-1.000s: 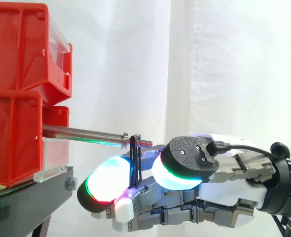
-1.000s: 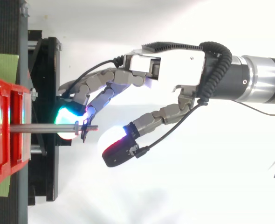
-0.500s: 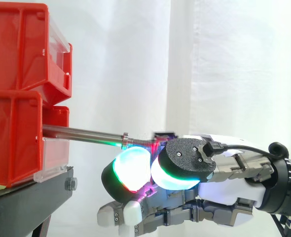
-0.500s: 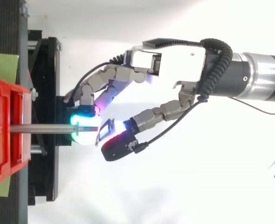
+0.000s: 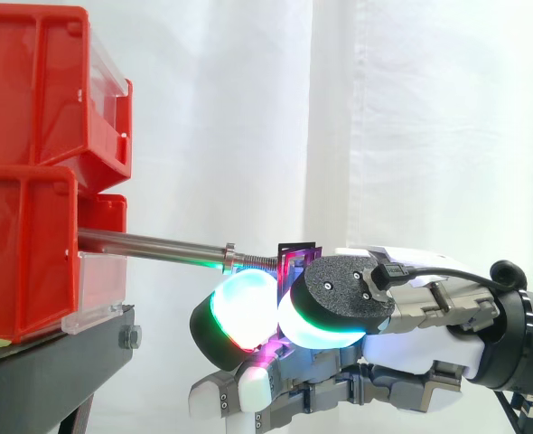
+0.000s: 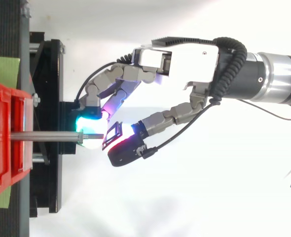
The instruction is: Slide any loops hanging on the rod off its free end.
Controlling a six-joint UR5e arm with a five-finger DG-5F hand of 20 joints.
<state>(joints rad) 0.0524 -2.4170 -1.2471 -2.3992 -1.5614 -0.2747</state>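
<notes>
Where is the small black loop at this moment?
In the top view the black loop sits tilted at the free end of the rod, right of the red bins, pinched between glowing pads of the hand.

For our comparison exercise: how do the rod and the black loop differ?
The rod is long, silvery and juts from the red bin; the loop is a small black frame pinched by the hand. The rod lies nearly level; the loop sits tilted at its free end.

White curtain point(image 5: 429, 117) in soft folds, black stand point(image 5: 50, 371) at lower left.
</notes>
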